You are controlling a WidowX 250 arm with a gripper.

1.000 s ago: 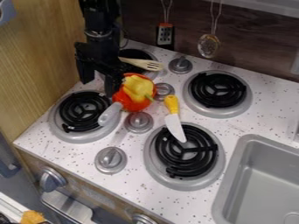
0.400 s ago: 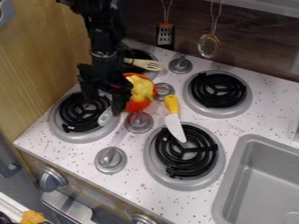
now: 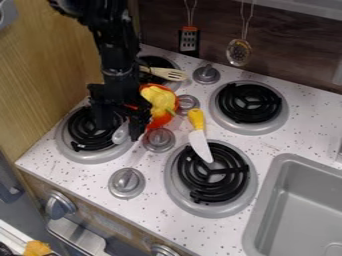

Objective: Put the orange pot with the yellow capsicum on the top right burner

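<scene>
I have the gripper (image 3: pixel 120 131) at the orange pot's (image 3: pixel 160 121) grey handle (image 3: pixel 119 136), fingers apart around it; the yellow capsicum (image 3: pixel 159 99) sits inside.

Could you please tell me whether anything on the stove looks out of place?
Yes: a yellow-handled, white-bladed knife lies with its tip over the lower right black-coil burner, an odd place for it. A beige wooden fork also extends over the top left burner.
</scene>
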